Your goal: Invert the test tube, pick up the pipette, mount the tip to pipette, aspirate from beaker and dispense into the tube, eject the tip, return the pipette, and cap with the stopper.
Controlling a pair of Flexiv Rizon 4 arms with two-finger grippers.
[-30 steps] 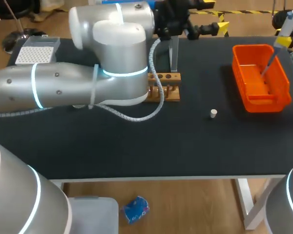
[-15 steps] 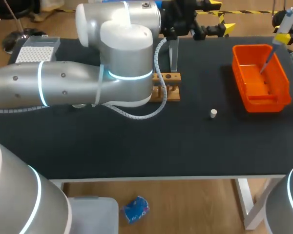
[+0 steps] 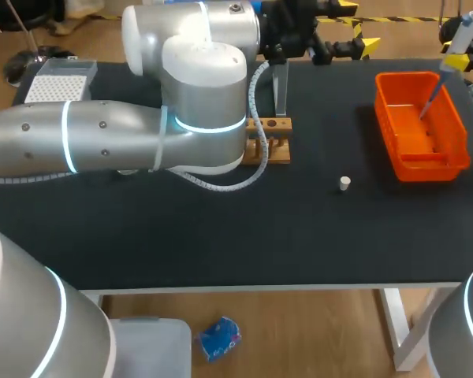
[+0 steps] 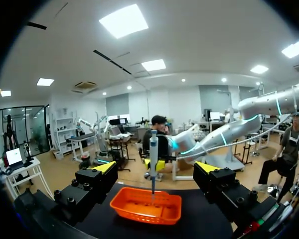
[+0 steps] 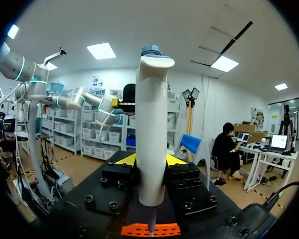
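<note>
Gripping the pipette (image 5: 150,124), the right hand (image 5: 150,160) is hovering over the bin (image 3: 426,163) (left hand (image 4: 155,167) open, empty); any drift is risking the tip (image 3: 427,109) overshooting.

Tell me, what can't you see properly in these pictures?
- Head view: my grey left arm hides part of the wooden tube rack.
- Head view: the edge cuts off my right hand holding the white plastic pipette.
- Head view: the white tip box has tips too small to count.
</note>
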